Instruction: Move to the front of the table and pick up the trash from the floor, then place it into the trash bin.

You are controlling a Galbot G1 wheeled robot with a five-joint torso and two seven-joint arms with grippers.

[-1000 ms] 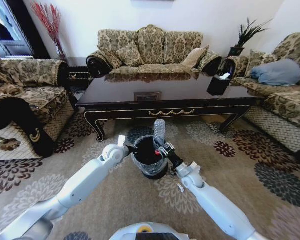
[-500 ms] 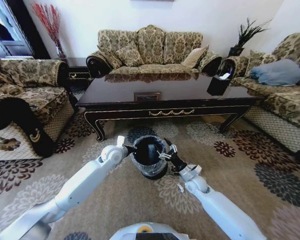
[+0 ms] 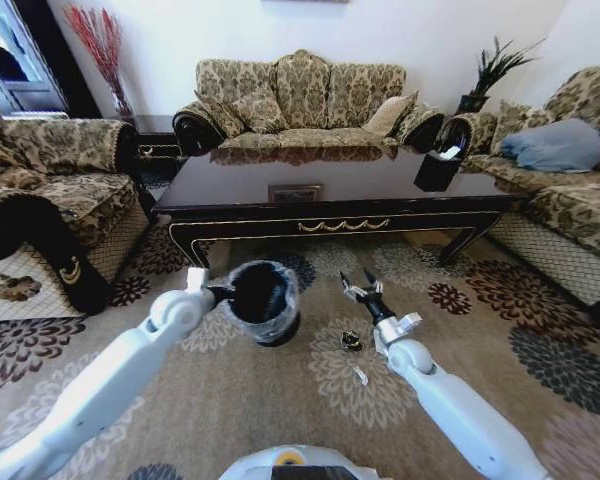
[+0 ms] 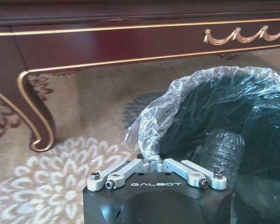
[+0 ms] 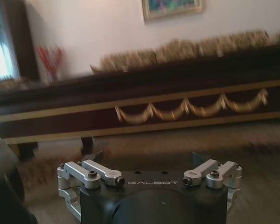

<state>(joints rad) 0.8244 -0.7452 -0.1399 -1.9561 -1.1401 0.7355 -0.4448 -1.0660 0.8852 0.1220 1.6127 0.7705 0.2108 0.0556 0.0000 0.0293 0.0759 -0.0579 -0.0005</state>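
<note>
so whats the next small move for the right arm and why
Probably lower the right gripper toward the small dark piece on the floor. Its fingers are open and empty, hovering over the carpet, and that scrap plus a white sliver lie just beside the arm. The left gripper is shut on the trash bin rim, holding it nearby.

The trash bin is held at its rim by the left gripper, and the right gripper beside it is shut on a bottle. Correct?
Not quite. The left gripper does hold the trash bin at its rim, but the right gripper is open and holds nothing, as the head view shows. A crumpled bottle lies inside the bin in the left wrist view.
</note>
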